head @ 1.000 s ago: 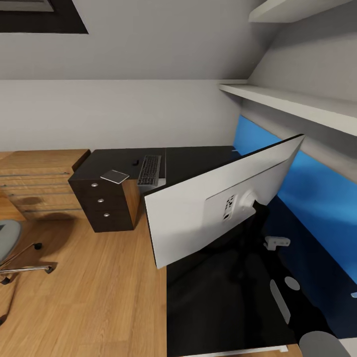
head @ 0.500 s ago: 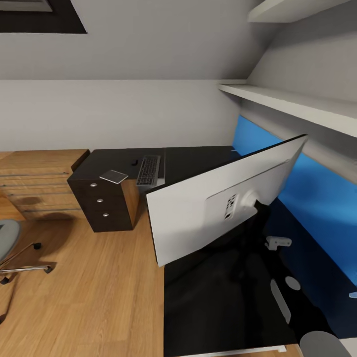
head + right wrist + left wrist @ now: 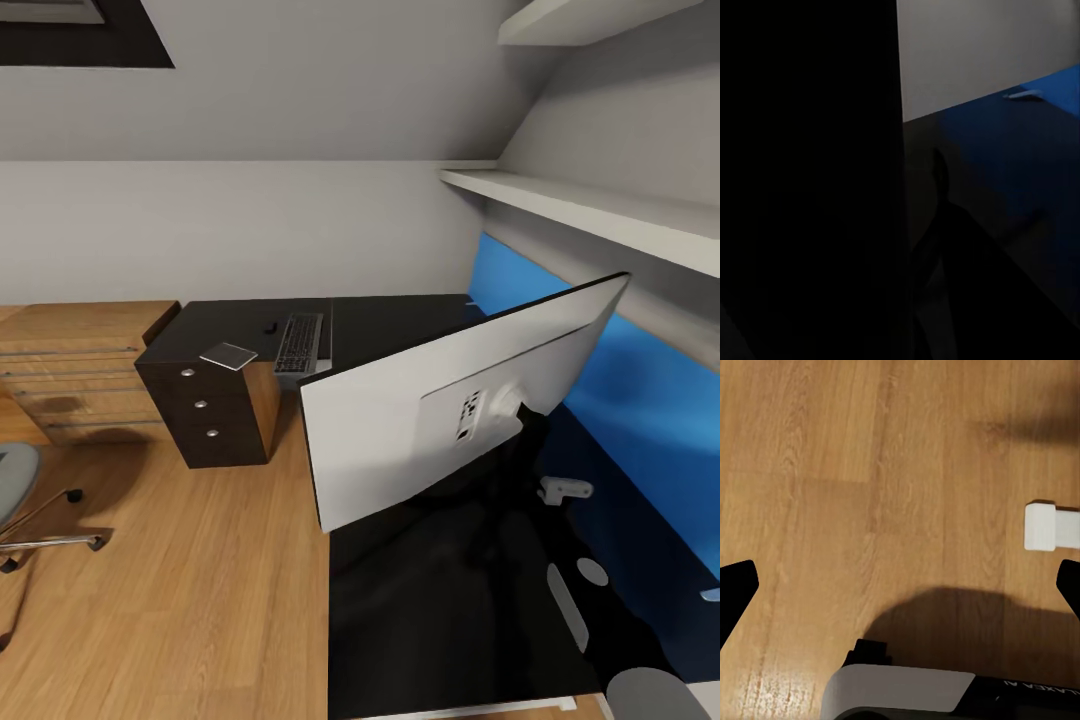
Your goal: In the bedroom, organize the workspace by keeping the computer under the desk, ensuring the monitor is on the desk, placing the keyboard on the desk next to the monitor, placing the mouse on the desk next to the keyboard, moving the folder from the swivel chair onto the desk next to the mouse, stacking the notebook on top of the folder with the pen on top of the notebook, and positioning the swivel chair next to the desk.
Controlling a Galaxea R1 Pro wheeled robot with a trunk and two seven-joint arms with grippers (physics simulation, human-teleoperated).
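Note:
The monitor [image 3: 400, 430] shows its white back and hangs tilted over the black desk [image 3: 420, 620], its lower corner out past the desk's edge. Its stem and whatever of my right gripper is behind it are lost in the dark; the right wrist view gives the black screen [image 3: 802, 180], blue panel [image 3: 1020, 135], the monitor's pale back and a dark gripper finger. My left gripper [image 3: 900, 589] is open over wooden floor. The keyboard [image 3: 301, 343] and small black mouse [image 3: 271, 327] lie on the desk's far end. The swivel chair [image 3: 14, 478] stands at the left edge. Computer and folder are out of view.
A dark drawer unit [image 3: 215, 415] carries a thin grey square pad [image 3: 229, 355] at its corner. A wooden drawer chest [image 3: 80, 360] stands beside it. White shelves [image 3: 590, 205] overhang the blue back panel [image 3: 650, 400]. A small white block [image 3: 1050, 526] sits on the floor.
The monitor has drifted a little to the right and slightly up, keeping its tilt. The rest of the room holds still.

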